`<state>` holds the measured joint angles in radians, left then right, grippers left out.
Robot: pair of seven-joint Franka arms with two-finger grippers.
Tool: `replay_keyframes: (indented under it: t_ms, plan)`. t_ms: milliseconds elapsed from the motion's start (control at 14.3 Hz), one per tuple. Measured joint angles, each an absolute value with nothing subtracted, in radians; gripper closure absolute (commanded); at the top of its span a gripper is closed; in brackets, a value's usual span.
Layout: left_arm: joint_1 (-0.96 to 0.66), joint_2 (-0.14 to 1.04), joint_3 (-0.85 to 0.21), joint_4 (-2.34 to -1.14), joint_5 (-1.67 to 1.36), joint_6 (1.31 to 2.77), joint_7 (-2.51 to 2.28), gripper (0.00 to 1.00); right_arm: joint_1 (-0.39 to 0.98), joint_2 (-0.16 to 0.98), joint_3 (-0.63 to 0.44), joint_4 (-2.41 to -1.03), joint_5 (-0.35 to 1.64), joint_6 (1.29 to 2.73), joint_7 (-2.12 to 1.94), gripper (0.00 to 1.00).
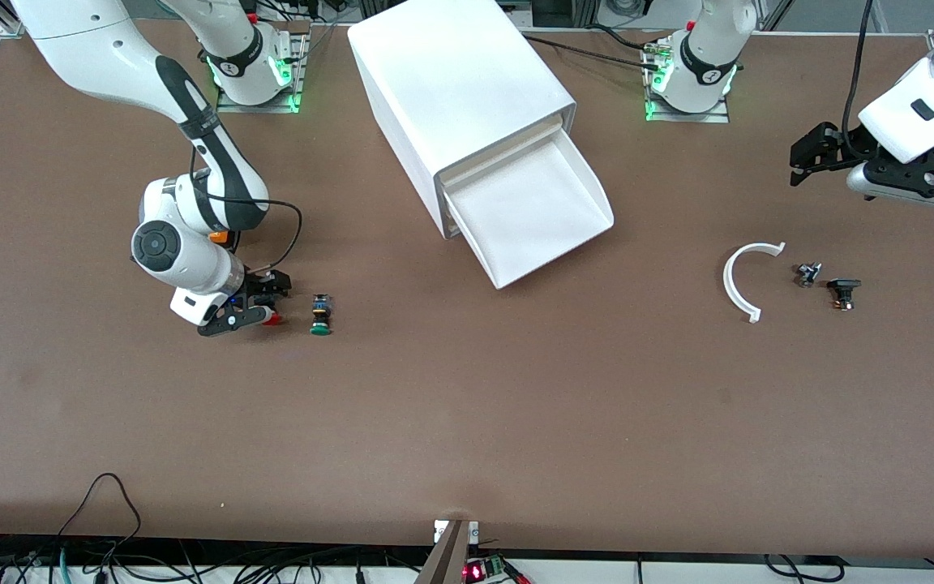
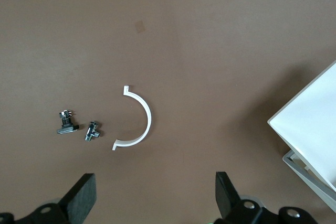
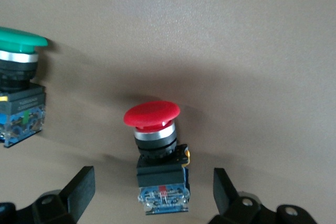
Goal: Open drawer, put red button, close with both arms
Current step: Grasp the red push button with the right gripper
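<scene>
The drawer (image 1: pixel 532 203) stands pulled out of the white cabinet (image 1: pixel 459 81), and its tray holds nothing. The red button (image 1: pixel 272 319) lies on its side on the table toward the right arm's end. My right gripper (image 1: pixel 260 307) is down at it and open. In the right wrist view the red button (image 3: pixel 152 114) has its dark body between the two fingers of the right gripper (image 3: pixel 152 178), with a gap on each side. My left gripper (image 1: pixel 807 156) hangs open over the left arm's end of the table, and nothing sits between the fingers of the left gripper (image 2: pixel 155 184).
A green-capped button (image 1: pixel 321 315) (image 3: pixel 18 77) lies beside the red one. Below the left gripper lie a white curved strip (image 1: pixel 741 280) (image 2: pixel 139 119), a small metal part (image 1: pixel 807 273) (image 2: pixel 93 131) and a black part (image 1: pixel 843 290) (image 2: pixel 66 124). An orange box (image 1: pixel 220 237) peeks from under the right arm.
</scene>
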<state>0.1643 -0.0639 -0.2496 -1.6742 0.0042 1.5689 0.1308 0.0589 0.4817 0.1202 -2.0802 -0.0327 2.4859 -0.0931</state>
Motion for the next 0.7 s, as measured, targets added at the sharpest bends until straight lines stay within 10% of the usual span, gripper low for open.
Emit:
replay_keyframes:
  t_ms: [210, 699]
  plan:
    - [0.173, -0.061, -0.249, -1.669, 0.004, 1.57, 0.127, 0.0, 0.059, 0.482, 0.12, -2.083, -0.033, 2.487, -0.092, 0.58]
    - [0.18, -0.054, -0.249, -1.667, 0.004, 1.571, 0.127, 0.0, 0.059, 0.481, 0.121, -2.082, -0.033, 2.487, -0.091, 0.87]
